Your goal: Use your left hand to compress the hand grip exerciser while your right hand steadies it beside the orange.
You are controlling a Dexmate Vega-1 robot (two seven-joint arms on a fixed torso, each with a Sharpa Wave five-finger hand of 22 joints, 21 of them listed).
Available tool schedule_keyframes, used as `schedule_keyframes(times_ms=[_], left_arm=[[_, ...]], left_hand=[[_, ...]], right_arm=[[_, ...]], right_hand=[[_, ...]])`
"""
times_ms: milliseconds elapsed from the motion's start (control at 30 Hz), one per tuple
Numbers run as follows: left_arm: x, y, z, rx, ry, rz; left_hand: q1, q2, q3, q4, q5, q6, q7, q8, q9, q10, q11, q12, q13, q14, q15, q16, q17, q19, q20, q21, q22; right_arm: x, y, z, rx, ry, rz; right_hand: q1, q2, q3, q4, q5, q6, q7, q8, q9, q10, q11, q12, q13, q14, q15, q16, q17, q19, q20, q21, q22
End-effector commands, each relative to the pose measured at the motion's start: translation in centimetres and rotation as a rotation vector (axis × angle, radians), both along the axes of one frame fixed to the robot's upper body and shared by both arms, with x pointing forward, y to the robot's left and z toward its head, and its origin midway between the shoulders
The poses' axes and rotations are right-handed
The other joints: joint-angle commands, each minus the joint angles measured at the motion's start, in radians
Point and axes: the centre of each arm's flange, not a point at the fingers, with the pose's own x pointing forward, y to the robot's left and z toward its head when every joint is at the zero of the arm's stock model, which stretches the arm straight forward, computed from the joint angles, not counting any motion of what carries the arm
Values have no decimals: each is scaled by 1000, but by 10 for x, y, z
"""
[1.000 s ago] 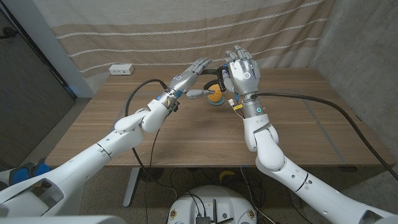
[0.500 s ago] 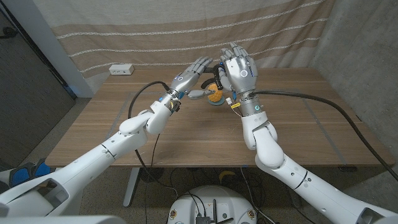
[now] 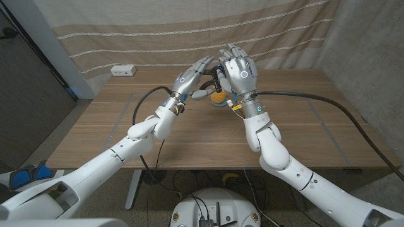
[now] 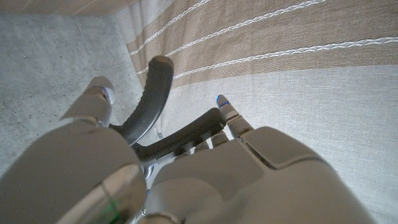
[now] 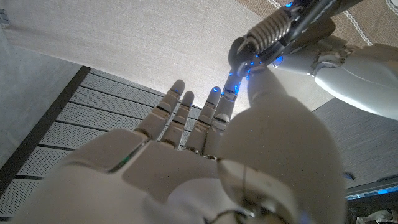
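A black hand grip exerciser [image 3: 218, 78] hangs in the air just above the orange [image 3: 218, 98], which lies on the table [image 3: 297, 126]. My right hand [image 3: 240, 70] holds the exerciser, thumb against its spring [image 5: 266, 31]. My left hand [image 3: 189, 79] reaches in from the other side with straight fingers. In the left wrist view the two handles [image 4: 152, 93] stand apart between the left thumb and fingers [image 4: 227, 115]. The left hand [image 5: 336, 62] also appears close to the spring in the right wrist view.
A white power strip [image 3: 123, 70] lies at the table's far left edge. A striped beige curtain [image 3: 158, 31] hangs behind the table. A thick black cable [image 3: 328, 104] runs from my right arm across the table's right side.
My left hand has moved right and forward until it reaches the exerciser. My right hand has shifted slightly left with the exerciser, closing the gap between the hands.
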Motion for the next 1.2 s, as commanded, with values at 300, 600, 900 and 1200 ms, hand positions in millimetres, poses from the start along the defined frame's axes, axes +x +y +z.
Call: schedule_keyframes(times_ms=[300, 600, 900, 1200], left_arm=[[8, -5, -7, -156, -67, -86], [7, -6, -8, -174, -59, -91], [4, -7, -9, -194, -90, -92], [4, -8, -9, -181, -98, -96]], left_hand=[[232, 239, 35, -1, 0, 287, 70, 75, 10, 271, -39, 38, 6, 233, -115, 1, 3, 131, -50, 64, 24], [273, 348, 105, 56, 11, 414, 60, 92, 15, 414, -49, 63, 8, 380, -147, 19, 9, 191, -75, 127, 46], [289, 349, 221, 151, 29, 509, 59, 99, 17, 510, -56, 70, 10, 469, -178, 29, 19, 232, -111, 206, 83], [303, 343, 283, 182, 31, 567, 91, 91, 22, 601, -36, 77, 15, 635, -198, 72, 30, 295, -143, 312, 124]], right_arm=[[-3, -2, 0, -14, 6, 41], [-4, -5, -2, -8, 0, 40], [-4, -6, -3, -5, -18, 52], [-3, -7, -4, -3, -24, 39]], right_hand=[[4, 12, 21, 9, 10, 35, 8, 11, 47, 20, -2, -2, 8, 1, -175, 2, 6, 0, 7, -2, 2], [7, 12, 21, 6, 10, 33, 11, 10, 50, 29, -3, 1, 11, 5, -178, 9, 13, 0, 8, -2, 2], [6, 14, 19, 8, 9, 28, 5, 9, 54, 28, -2, 0, 15, 8, -178, 16, 19, 1, 9, -2, 2], [-2, 15, 12, 13, 5, 15, -15, 5, 58, 18, -1, -5, 20, 10, -175, 24, 30, 2, 11, -1, 2]])
